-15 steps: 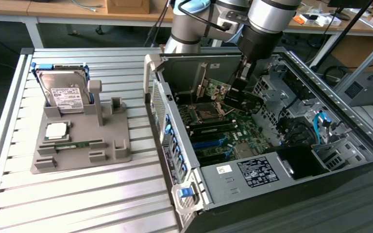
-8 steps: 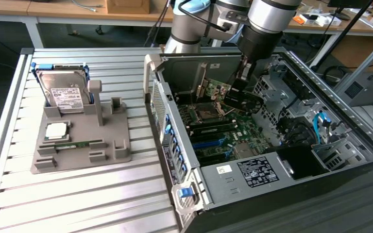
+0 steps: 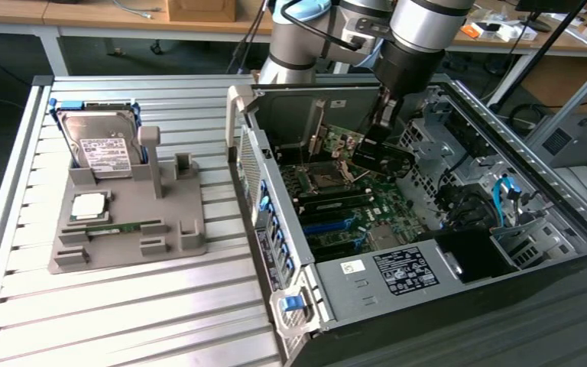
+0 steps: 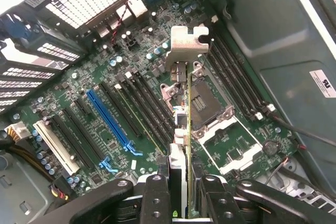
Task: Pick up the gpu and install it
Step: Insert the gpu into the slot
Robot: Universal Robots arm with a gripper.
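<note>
A: Where's the card (image 3: 384, 158) rn?
B: In the pincer (image 3: 379, 139). The pincer is closed on it, one finger on each flat side. The wrist view shows it well: the card (image 4: 181, 124) stands thin-edge-on btw the two black fingers (image 4: 156, 198).
A: Which end does the pincer (image 4: 182, 200) hold?
B: The end away from the silver bit (image 4: 186, 45). The silver bit sits at the far end of the card.
A: Is the card in the pc box (image 3: 457, 252) yet?
B: It's inside the open box, over the green board (image 3: 347, 200). It's not pushed into a slot. Whether it touches the board, idk, can't tell.
A: What's under it?
B: In the wrist view the card hangs over the square chip spot (image 4: 205, 106) and the long black slots (image 4: 142, 103) beside it. A blue slot (image 4: 111, 120) is further off on the green board (image 4: 79, 82).
A: And the arm (image 3: 421, 38)?
B: Big gray arm, comes down from above into the box.
A: Other stuff?
B: At the exterior view's left of the box, a gray stand (image 3: 131, 237) sits on the metal counter (image 3: 120, 313). A silver drive (image 3: 105, 149) w/ a white label stands up at the back of the stand. A square silver chip (image 3: 89, 205) lies flat on it, and a little green stick (image 3: 120, 227) lies just in front of the chip. All well apart from the pincer.
</note>
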